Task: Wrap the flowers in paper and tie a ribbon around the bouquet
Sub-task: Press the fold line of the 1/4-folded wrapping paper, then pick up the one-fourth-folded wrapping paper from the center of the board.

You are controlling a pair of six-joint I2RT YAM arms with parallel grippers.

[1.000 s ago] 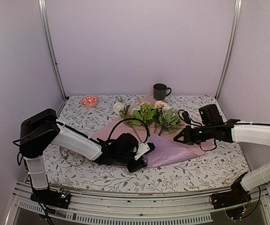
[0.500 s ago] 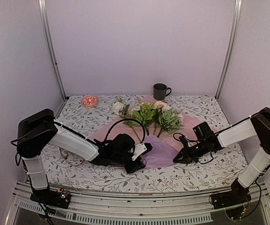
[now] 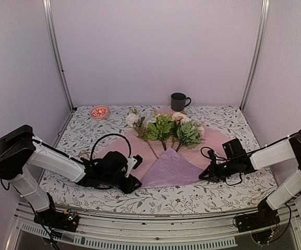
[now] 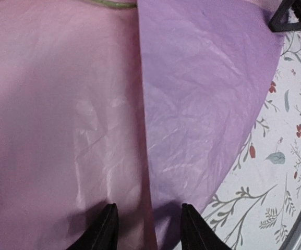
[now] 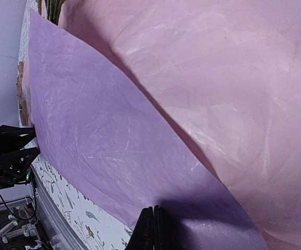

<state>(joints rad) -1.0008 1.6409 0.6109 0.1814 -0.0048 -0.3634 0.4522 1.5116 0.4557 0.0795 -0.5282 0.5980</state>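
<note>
One flap of paper pressed down by shut right pincer.

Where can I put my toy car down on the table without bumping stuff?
Back right, the cloth is bare between the mug and the right wall. The front strip below the paper is bare too. The middle is crowded: flowers, paper, left claw, right claw.

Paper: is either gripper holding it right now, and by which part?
The right gripper is shut on the paper, only pressing down on its folded-over flap. The left gripper stands open over the fold line, holding nothing.
</note>
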